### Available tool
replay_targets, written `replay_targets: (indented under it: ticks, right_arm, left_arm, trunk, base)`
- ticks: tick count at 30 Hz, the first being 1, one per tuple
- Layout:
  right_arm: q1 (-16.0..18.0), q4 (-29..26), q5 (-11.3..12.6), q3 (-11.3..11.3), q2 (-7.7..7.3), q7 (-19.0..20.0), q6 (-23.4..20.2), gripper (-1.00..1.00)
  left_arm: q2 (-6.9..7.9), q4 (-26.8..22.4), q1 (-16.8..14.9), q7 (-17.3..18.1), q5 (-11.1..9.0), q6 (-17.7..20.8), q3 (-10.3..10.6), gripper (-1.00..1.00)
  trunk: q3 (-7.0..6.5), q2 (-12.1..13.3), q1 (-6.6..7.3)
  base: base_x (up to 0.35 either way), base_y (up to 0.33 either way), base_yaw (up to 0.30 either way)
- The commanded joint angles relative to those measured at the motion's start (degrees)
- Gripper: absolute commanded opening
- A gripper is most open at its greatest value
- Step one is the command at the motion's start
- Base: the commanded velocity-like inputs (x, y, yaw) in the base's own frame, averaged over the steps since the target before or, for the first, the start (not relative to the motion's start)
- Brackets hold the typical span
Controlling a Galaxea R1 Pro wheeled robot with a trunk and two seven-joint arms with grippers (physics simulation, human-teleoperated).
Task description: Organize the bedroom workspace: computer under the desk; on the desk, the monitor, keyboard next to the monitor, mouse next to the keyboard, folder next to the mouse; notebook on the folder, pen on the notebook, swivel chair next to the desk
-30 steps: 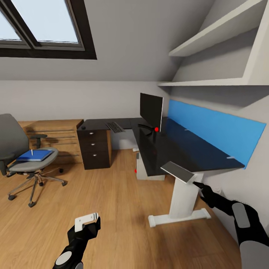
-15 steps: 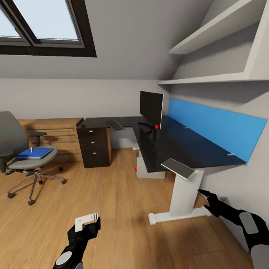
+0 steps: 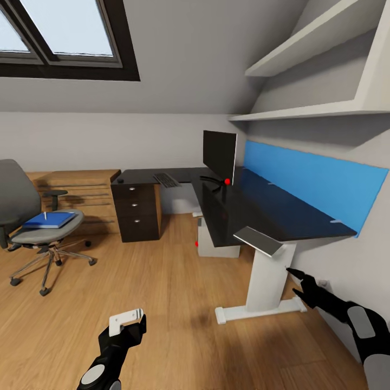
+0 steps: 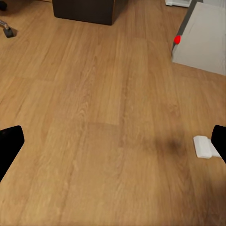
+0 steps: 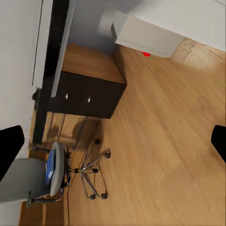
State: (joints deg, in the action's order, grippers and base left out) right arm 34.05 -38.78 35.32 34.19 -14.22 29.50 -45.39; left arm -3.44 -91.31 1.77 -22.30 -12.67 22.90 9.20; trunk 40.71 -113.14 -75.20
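Black and bent at the wrist, the right arm reaches forward low at the right of the head view, its right gripper (image 3: pixel 297 281) hanging in the air just beside the desk's white leg with its dark fingers parted and nothing between them. The left gripper (image 3: pixel 127 320) sits low over the wood floor (image 3: pixel 162 303), well short of the desk (image 3: pixel 254 216); its wrist view shows the two fingertips (image 4: pixel 10 146) at opposite edges, spread wide and empty.

No brand, label or writing can be read anywhere.

On the near end of the desk lies the notebook (image 3: pixel 259 241), just above and to the left of the right gripper, apart from it. Further back stand the monitor (image 3: pixel 219 154), with a red dot at its lower corner, and the keyboard (image 3: pixel 166 180); a small dark lump at the far left corner may be the mouse (image 3: pixel 121 180). The swivel chair (image 3: pixel 32 227) stands well apart at the left, carrying the folder (image 3: pixel 50 220) with the pen (image 3: pixel 45 216) on top. A pale box with a red dot, the computer (image 3: pixel 214 241), sits under the desk
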Motion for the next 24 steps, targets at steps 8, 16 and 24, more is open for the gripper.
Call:
replay_targets:
  ticks: [8,16,24]
  right_arm:
    - [0.05,-0.64,2.32,0.26,0.55,7.24,-1.10,1.00]
    - [0.05,-0.63,4.45,0.29,0.59,7.72,-1.12,1.00]
    - [0.05,-0.55,4.60,0.35,0.60,7.61,-1.06,1.00]
  left_arm:
    - [0.09,0.03,-0.01,-0.38,-0.60,0.13,0.11,1.00]
    - [0.13,0.08,-0.01,-0.36,-0.60,0.01,0.11,1.00]
    - [0.18,1.09,-0.01,-0.29,-0.55,-0.05,0.11,1.00]
  trunk:
    - [0.05,-0.02,0.00]
    - [0.05,-0.02,0.00]
    - [0.05,-0.02,0.00]
  base:
    - [0.000,0.000,0.000]
    - [0.024,0.000,0.000]
    - [0.111,0.000,0.000]
